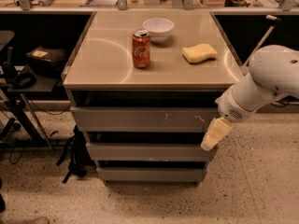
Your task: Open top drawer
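Gripper (216,133): cream, blocky, matte, hanging down-left off a rounded white arm (266,80). Whether it is apart or together, can't tell. Its tip is at the right end of the drawer stack, over the gap under the top drawer (140,119); contact unclear.

Top drawer stretches left from the gripper: flat grey metal front, no handle, the tallest of three, small white scratches just left of the gripper. A dark gap sits above it; inside not visible.

Below-left of the gripper are the mid drawer (149,151) and bottom drawer (152,173), shorter grey fronts.

Up-left is a smooth, glossy beige top (103,59) holding a red can (141,49), a round white bowl (158,29) and a yellow sponge (199,53).

Speckled floor (252,185) lies below. The arm is cut off at the right edge.
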{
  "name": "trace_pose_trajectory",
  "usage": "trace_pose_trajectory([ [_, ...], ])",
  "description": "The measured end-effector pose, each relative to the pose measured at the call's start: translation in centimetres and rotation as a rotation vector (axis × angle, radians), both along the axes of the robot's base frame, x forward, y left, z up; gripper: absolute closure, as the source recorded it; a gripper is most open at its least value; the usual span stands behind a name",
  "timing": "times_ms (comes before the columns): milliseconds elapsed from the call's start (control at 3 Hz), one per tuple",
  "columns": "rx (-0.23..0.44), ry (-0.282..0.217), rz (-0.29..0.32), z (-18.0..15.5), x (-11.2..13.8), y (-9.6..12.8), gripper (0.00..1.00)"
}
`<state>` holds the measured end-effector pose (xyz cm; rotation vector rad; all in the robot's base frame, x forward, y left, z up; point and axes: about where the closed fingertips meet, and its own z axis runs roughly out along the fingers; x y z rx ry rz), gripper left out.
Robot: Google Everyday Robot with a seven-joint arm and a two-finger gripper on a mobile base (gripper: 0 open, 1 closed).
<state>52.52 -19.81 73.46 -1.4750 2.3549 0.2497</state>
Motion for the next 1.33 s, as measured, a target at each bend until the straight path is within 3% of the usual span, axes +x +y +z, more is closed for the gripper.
trace_pose_trajectory([
  [333,0.067,-0.020,0.040,-2.6,-0.7,2.3,0.00],
  [667,0.173,-0.089,0.110,-4.9,0.3,7.9,0.00],
  [1333,0.181,-0.116,0.113,-4.7,1.0,8.6,0.00],
])
